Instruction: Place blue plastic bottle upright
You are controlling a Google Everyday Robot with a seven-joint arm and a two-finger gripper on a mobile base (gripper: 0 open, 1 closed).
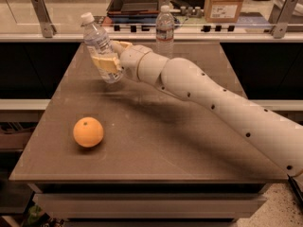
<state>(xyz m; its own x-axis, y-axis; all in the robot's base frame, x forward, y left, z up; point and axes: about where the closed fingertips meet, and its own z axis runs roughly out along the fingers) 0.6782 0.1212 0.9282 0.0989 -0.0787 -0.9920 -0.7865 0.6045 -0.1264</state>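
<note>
Bench (pixel 189 141): flat brown-grey top, with a lower shelf edge visible at the front.

Orange (pixel 88 132): rests on the bench at front left, well apart from the jaws, which are over the far left part of the bench.

Water bottle (pixel 164 30): clear and ribbed with a white cap, standing upright at the far edge of the bench, near centre.

Behind the bench is a counter carrying a dark tray (pixel 135 1) and, to its right, a cardboard box (pixel 222 4). A metal bracket (pixel 41 15) stands at far left.
</note>
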